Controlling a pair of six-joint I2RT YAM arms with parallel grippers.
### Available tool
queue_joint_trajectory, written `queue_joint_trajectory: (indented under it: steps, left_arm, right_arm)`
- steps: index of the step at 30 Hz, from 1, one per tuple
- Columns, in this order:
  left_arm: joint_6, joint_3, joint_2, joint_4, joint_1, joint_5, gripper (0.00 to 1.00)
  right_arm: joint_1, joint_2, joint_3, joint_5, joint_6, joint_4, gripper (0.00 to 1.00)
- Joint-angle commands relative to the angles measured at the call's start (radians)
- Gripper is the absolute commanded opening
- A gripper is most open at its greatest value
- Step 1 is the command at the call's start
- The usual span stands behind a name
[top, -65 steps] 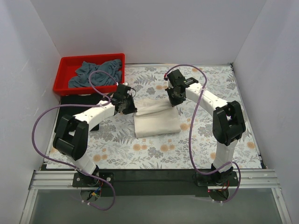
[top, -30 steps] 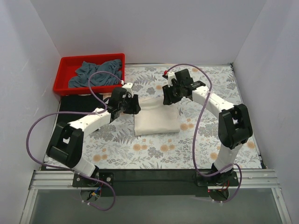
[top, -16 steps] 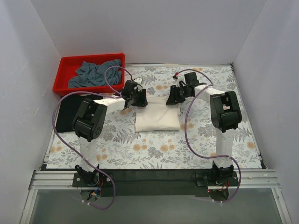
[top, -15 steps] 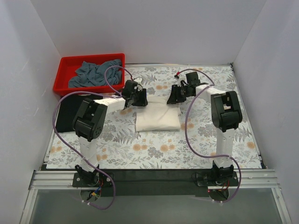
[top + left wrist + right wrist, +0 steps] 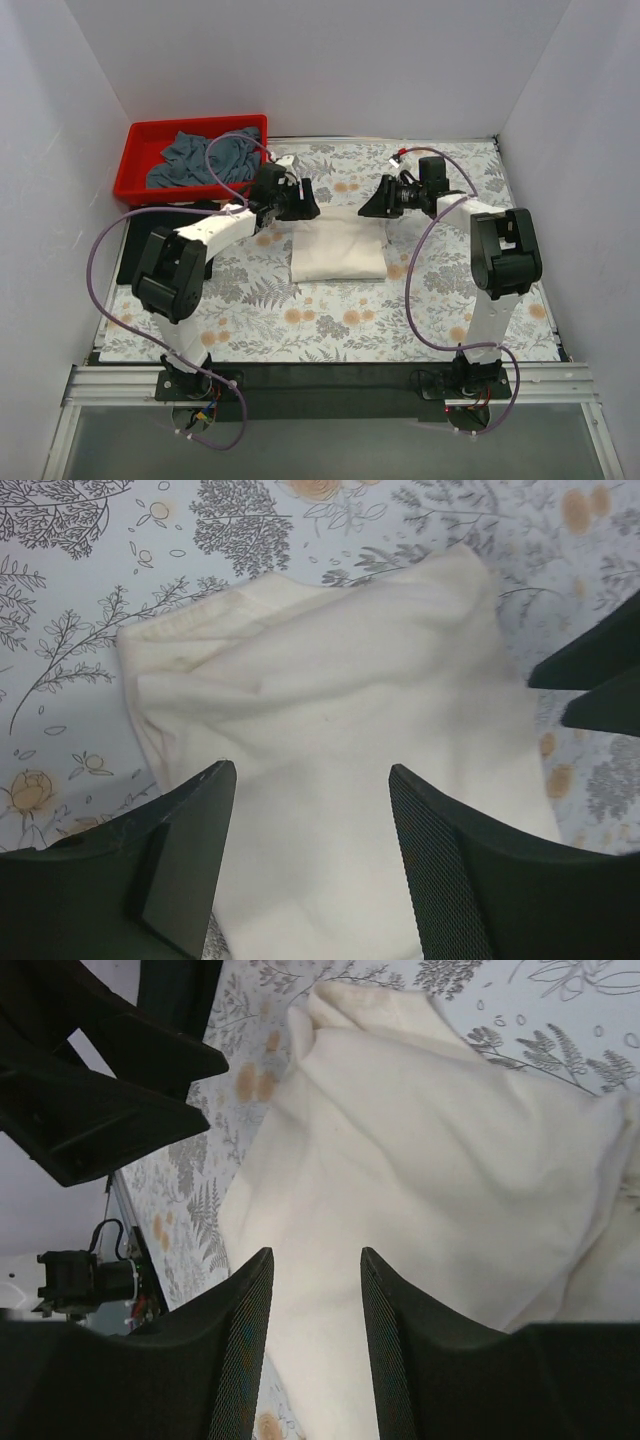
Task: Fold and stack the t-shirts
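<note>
I have both arms reached out over the cream-white t-shirt (image 5: pixel 338 248), which lies in the middle of the surface (image 5: pixel 330 325); the left jaws hang over its far left corner and the right jaws over its far right corner, and I judge that is where a fold gets laid down and patted flat. In the left wrist view the left jaws stand wide, the fingers (image 5: pixel 185 855) well apart, with only cloth below the gap and nothing pinched; the right jaws are narrower but parted too, their fingers (image 5: pixel 240 1350) framing bare cloth and gripping nothing. With neither side holding the shirt, it rests by its own weight.

The shirt itself reads as a compact, roughly rectangular bundle of several layers; the near edge is fairly straight, the far edge is lumpier, with soft creases running across the top; a seamed hem shows at one far corner in the left wrist view. To me it looks folded, or near enough.

The slate grey-blue t-shirt (image 5: pixel 205 160) sits crumpled in the red bin (image 5: pixel 140 135) at the far left; the black t-shirt (image 5: pixel 135 248) lies flat on the surface near that bin, partly under the left arm (image 5: pixel 215 228); whether it is neatly folded I cannot tell. Stacking is not yet done.
</note>
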Motion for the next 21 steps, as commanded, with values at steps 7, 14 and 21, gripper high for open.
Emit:
queue_joint_trajectory:
  steps: [7,14,21]
  left_arm:
    - [-0.170,-0.280,-0.092,0.068,0.003,0.036,0.51]
    - [-0.178,-0.336,-0.165,0.081,0.002,0.037,0.48]
    - [-0.179,-0.336,-0.357,-0.022,-0.038,0.031,0.51]
  right_arm:
    - [-0.049,0.101,-0.152,-0.069,0.036,0.182,0.39]
    - [-0.088,0.022,-0.221,-0.097,0.004,0.184,0.38]
    - [-0.025,-0.198,-0.321,-0.172,0.052,0.185,0.36]
